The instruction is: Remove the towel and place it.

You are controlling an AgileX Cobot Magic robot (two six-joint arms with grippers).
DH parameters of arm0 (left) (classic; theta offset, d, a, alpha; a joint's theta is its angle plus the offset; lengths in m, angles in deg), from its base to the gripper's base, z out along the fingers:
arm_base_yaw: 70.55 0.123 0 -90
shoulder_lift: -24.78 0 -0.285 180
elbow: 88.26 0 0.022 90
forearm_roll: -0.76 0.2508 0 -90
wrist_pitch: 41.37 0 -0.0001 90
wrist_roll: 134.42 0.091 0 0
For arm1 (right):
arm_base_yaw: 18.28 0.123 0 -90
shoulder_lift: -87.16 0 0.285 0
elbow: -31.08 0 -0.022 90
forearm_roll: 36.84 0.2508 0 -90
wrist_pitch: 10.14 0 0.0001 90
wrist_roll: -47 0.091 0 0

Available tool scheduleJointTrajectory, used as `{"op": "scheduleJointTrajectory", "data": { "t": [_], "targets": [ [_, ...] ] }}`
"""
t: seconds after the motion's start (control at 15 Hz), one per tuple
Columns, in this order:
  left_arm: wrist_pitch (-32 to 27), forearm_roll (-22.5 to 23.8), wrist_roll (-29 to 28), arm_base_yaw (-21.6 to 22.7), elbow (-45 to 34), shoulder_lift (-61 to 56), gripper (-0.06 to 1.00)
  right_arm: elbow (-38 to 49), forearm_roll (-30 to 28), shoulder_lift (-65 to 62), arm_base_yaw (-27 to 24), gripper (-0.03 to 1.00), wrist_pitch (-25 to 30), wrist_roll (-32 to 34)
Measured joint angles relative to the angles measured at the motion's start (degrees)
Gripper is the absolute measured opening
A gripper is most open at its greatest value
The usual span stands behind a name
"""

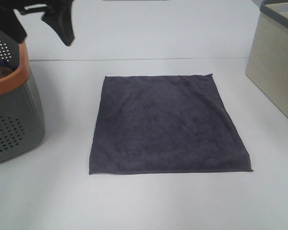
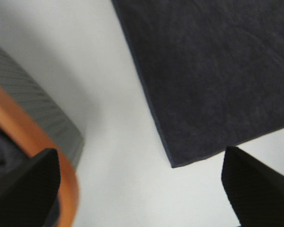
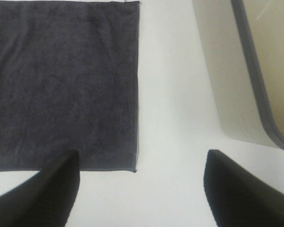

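A dark charcoal-purple towel (image 1: 169,125) lies spread flat and square on a white table (image 1: 144,201), with every edge showing and nothing resting on it. All places below are given relative to this towel.

To the towel's left stands a grey basket with an orange rim (image 1: 10,112), apart from the towel with bare table between them. Something dark lies inside the basket, too hidden to name. To the towel's right, and a little farther back, stands a beige bin with a grey rim (image 1: 273,67), also apart from the towel.

The left gripper (image 2: 142,189) hangs in the air above the basket's rim, beyond the towel's left rear corner. Its two black fingers are spread wide with nothing between them. The towel's nearest corner lies on the table just off the gap between them.

The right gripper (image 3: 142,189) is out of the high view. Its wrist camera shows it raised over the table, its fingers also spread wide and empty, with one towel corner lying just ahead of the gap between them.

The towel has no long axis. Judging by the wrist views, either arm could reach a corner, and neither is clearly nearer.
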Motion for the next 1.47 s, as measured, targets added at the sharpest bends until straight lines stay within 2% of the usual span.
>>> {"op": "scheduleJointTrajectory", "data": {
  "t": [0.27, 0.4, 0.47, 0.6, 0.87, 1.13, 1.33, 1.47],
  "targets": [
    [0.06, 3.44, 0.00, 10.83, -1.03, -6.07, 0.87, 0.00, 2.52, 0.00, -15.13, 0.65, 0.00, -3.84],
    [0.17, 4.07, 0.00, 16.33, -5.21, -9.91, 0.87, 0.00, 2.58, 0.00, -17.36, 0.65, 0.00, -4.64],
    [0.17, 4.81, 0.52, 20.91, -10.89, -13.98, 0.87, 0.17, 4.93, -0.17, -17.02, 0.65, -0.06, -5.50],
    [0.11, 5.27, 1.60, 21.77, -16.44, -19.77, 0.87, 2.92, 6.76, -3.15, -14.84, 0.65, -0.17, -6.53],
    [0.06, 6.59, 1.78, 21.77, -29.39, -35.70, 0.87, 16.21, 7.51, -17.99, -12.20, 0.65, 0.00, -6.13],
    [0.00, 11.63, 1.78, 21.77, -40.45, -53.40, 0.87, 27.22, 3.50, -36.04, -12.09, 0.65, 0.06, -9.28],
    [2.58, 11.92, 1.78, 21.77, -46.18, -64.52, 0.87, 31.63, 1.95, -46.98, -12.09, 0.65, 0.06, -11.00],
    [7.45, 12.95, 1.55, 21.77, -49.16, -72.02, 0.87, 32.77, 1.20, -53.46, -12.09, 0.65, 0.11, -11.69]
  ]
}}
